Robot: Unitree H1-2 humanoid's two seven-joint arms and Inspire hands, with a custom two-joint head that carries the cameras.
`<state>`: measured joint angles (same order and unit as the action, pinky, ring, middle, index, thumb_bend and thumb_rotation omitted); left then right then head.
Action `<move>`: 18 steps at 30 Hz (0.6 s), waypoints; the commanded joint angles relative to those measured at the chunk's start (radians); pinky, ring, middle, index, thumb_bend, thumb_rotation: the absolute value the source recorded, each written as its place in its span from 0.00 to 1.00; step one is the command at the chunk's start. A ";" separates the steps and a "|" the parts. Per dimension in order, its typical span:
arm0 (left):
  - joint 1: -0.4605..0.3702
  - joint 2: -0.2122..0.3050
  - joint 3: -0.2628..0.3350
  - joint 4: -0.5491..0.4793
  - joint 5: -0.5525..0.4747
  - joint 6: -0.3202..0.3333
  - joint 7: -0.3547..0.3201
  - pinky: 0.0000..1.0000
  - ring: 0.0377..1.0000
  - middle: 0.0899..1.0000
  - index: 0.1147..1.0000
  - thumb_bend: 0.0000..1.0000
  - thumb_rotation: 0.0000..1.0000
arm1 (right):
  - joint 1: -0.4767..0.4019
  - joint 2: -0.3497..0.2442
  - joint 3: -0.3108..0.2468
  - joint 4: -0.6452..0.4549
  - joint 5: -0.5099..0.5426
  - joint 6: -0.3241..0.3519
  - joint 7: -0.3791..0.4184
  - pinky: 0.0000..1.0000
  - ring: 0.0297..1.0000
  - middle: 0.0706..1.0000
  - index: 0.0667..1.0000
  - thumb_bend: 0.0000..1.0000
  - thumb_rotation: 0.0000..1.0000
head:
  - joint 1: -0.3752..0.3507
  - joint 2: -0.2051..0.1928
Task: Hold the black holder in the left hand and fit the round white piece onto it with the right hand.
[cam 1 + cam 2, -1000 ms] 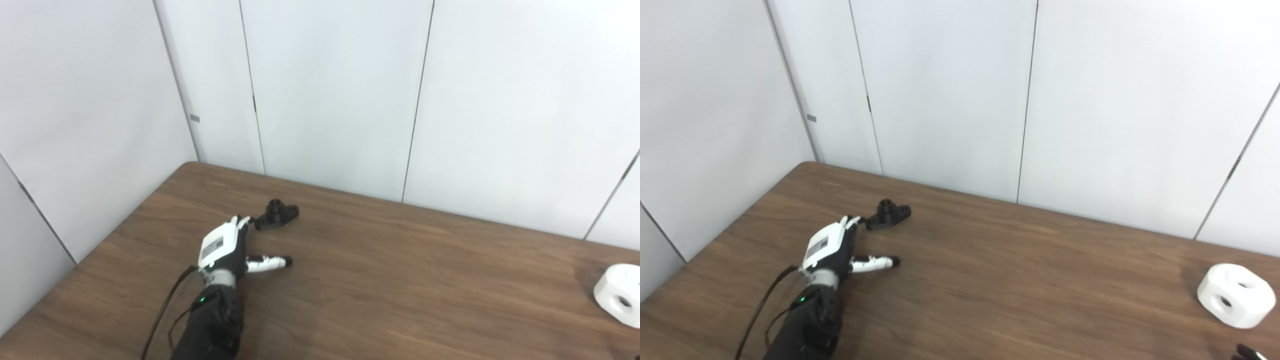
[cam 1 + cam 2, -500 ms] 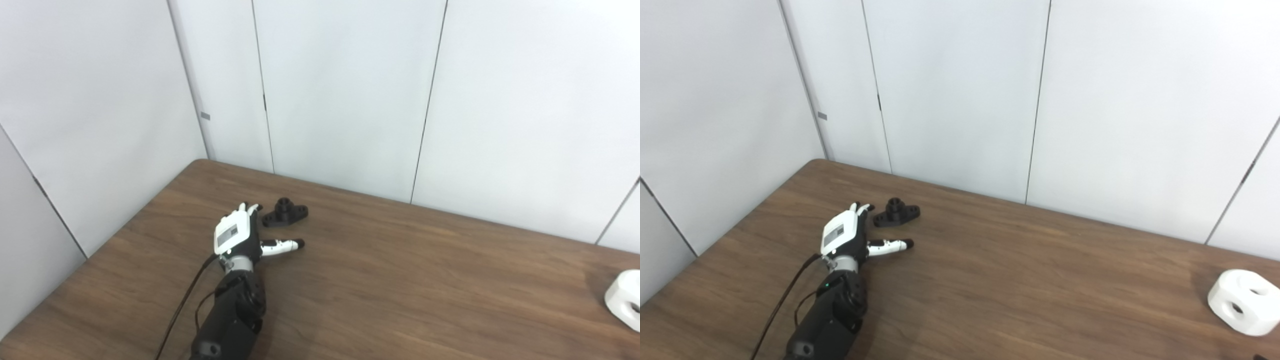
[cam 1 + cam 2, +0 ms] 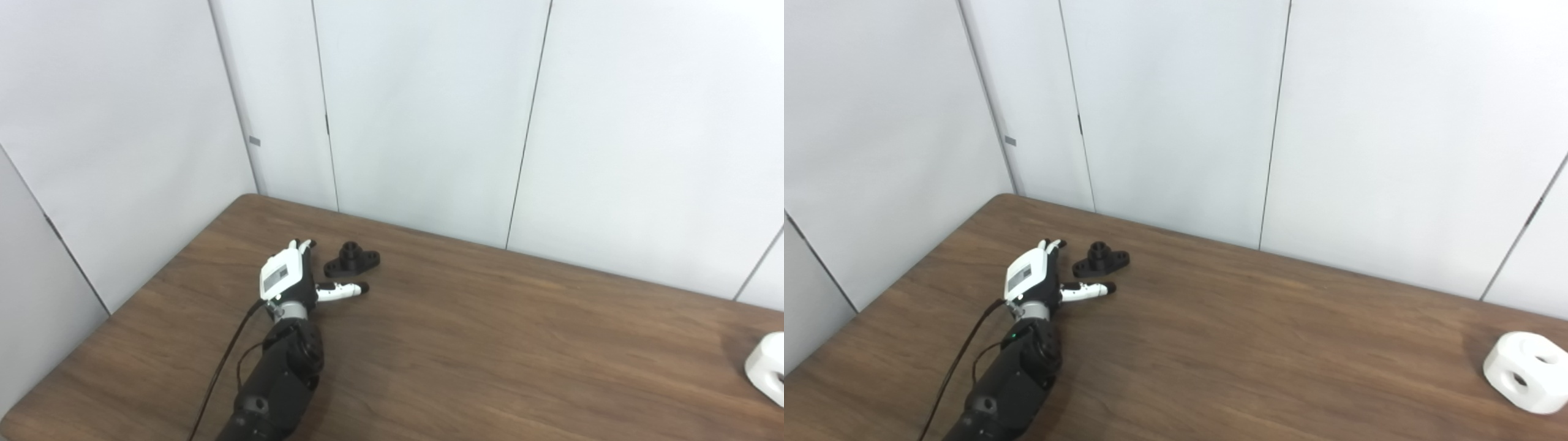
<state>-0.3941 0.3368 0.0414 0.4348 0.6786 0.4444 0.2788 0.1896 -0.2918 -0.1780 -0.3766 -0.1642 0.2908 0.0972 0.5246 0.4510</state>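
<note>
Left hand [image 3: 283,281] advanced since 1.0 s ago, now just beside black holder [image 3: 351,260]; fingers spread, thumb out, holding nothing. White piece [image 3: 1526,371] unmoved, far right of table [image 3: 1249,343].

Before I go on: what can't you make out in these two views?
- Right hand: outside both views.
- White piece: cut by the right edge in the left eye view.
- Left hand: its fingertips versus the black holder, touching or apart, too small to tell.
- Holder's underside: hidden against the table.

No readable text anywhere; only an illegible grey label on the left hand [image 3: 283,278].
</note>
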 commanded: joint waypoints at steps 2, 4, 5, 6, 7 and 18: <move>-0.012 0.052 -0.001 -0.004 -0.001 0.021 0.002 1.00 0.95 0.98 0.86 0.98 0.30 | 0.031 -0.027 -0.016 -0.007 -0.029 0.026 -0.014 0.69 0.83 0.87 0.86 0.50 0.70 | 0.003 0.003; -0.008 0.056 0.005 -0.010 -0.009 0.023 -0.006 1.00 0.95 0.98 0.84 0.98 0.28 | 0.032 -0.029 -0.017 -0.001 -0.027 0.021 -0.013 0.69 0.82 0.87 0.86 0.50 0.69 | 0.004 0.003; -0.006 0.058 0.008 -0.012 -0.013 0.024 -0.009 1.00 0.96 0.98 0.83 0.98 0.27 | 0.032 -0.030 -0.018 0.001 -0.024 0.019 -0.012 0.69 0.83 0.87 0.86 0.50 0.69 | 0.003 0.002; -0.002 0.060 0.009 -0.013 -0.019 0.022 -0.007 1.00 0.96 0.98 0.83 0.98 0.26 | 0.032 -0.029 -0.019 0.001 -0.021 0.020 -0.011 0.68 0.82 0.87 0.86 0.50 0.69 | 0.003 0.001; 0.002 0.060 0.010 -0.015 -0.025 0.021 -0.006 1.00 0.95 0.98 0.81 0.98 0.25 | 0.032 -0.030 -0.018 0.001 -0.020 0.019 -0.011 0.69 0.83 0.87 0.87 0.52 0.70 | 0.003 0.001; 0.047 0.078 -0.032 -0.043 -0.055 -0.011 -0.018 1.00 0.93 0.89 0.63 0.95 0.11 | 0.028 -0.028 -0.014 0.003 -0.031 0.016 -0.016 0.68 0.82 0.87 0.86 0.50 0.69 | -0.002 0.001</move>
<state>-0.3610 0.3872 0.0232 0.3982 0.6164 0.4262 0.2713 0.1929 -0.2971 -0.1776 -0.3779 -0.1684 0.2850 0.0970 0.5216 0.4510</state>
